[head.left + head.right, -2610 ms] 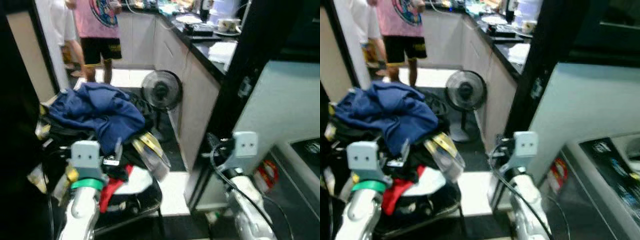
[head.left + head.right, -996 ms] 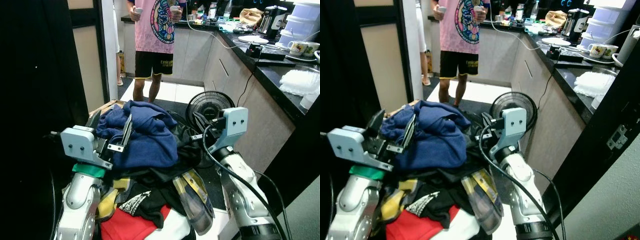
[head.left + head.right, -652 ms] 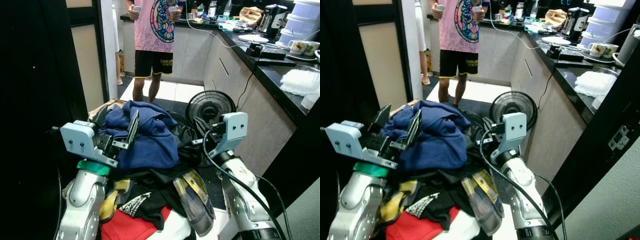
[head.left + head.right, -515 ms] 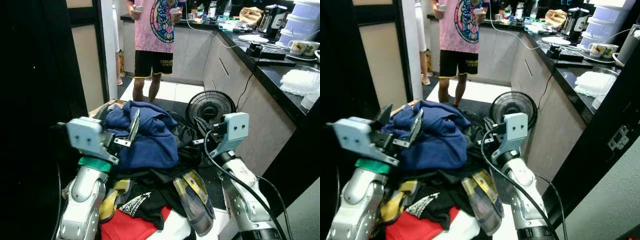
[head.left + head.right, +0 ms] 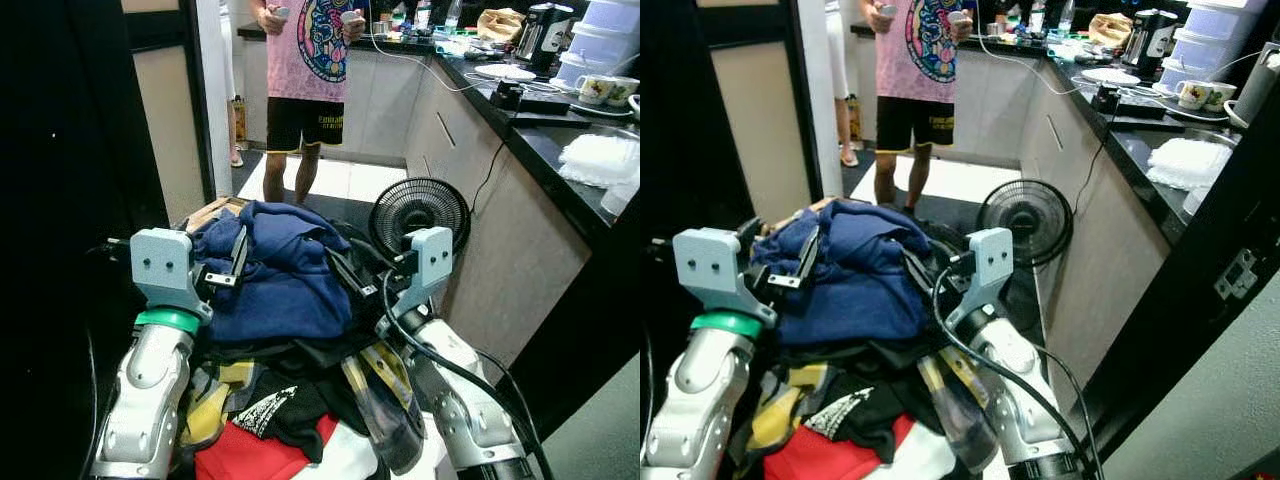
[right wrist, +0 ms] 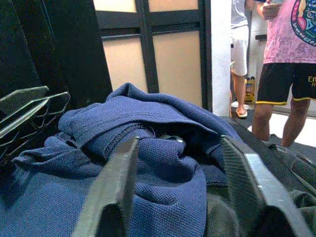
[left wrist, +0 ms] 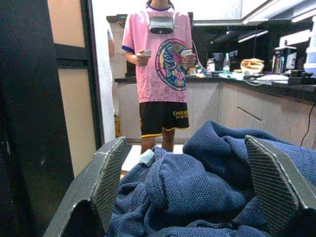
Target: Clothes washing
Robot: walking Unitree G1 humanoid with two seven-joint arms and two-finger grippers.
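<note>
A crumpled dark blue garment (image 5: 285, 275) tops a heap of mixed clothes (image 5: 265, 415) just in front of me. My left gripper (image 5: 222, 262) is open at the garment's left side, and the left wrist view has its fingers (image 7: 106, 177) spread wide with blue cloth (image 7: 197, 192) between them. My right gripper (image 5: 350, 272) is open at the garment's right side, its fingers (image 6: 116, 182) apart over the blue folds (image 6: 153, 148). Neither gripper holds anything.
A black floor fan (image 5: 420, 210) stands right behind the heap. A kitchen counter (image 5: 545, 130) with cups and appliances runs along the right. A person in a pink shirt (image 5: 315, 45) stands on the tiled floor beyond. A dark door frame (image 5: 60, 150) is on the left.
My right arm has swung left, bringing its gripper against the blue garment's right side. The left gripper remains at the garment's left side.
</note>
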